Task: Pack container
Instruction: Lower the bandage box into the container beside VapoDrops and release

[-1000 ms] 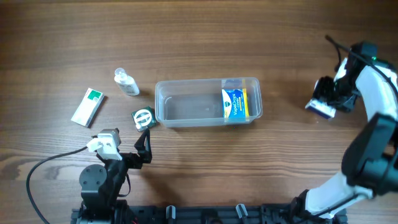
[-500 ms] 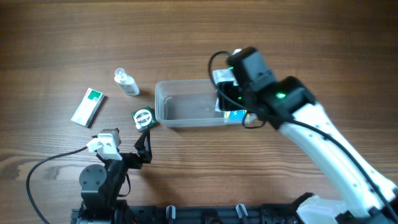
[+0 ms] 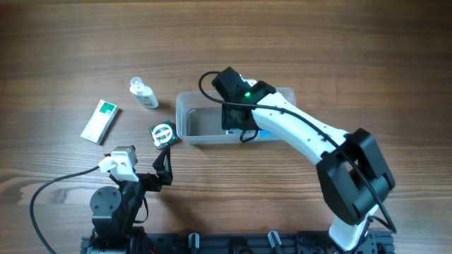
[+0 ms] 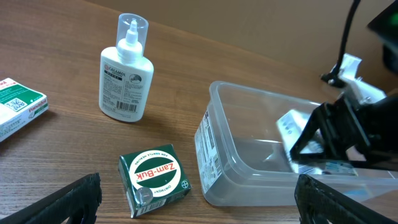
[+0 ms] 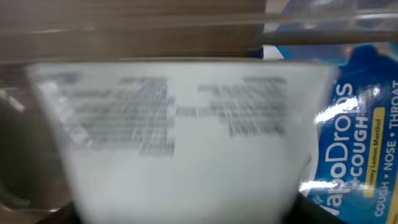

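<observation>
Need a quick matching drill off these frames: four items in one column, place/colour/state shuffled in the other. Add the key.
Items
1. squeeze bottle
2. Zam-Buk box
3. VapoDrops pack
4. white box with grey print

Descriptions
a. clamped between jaws
b. blue, lying in the container
c. dark green, on the wood beside a container corner
d. clear cap, white label

Pairs: 1-d, 2-c, 3-b, 4-a
</observation>
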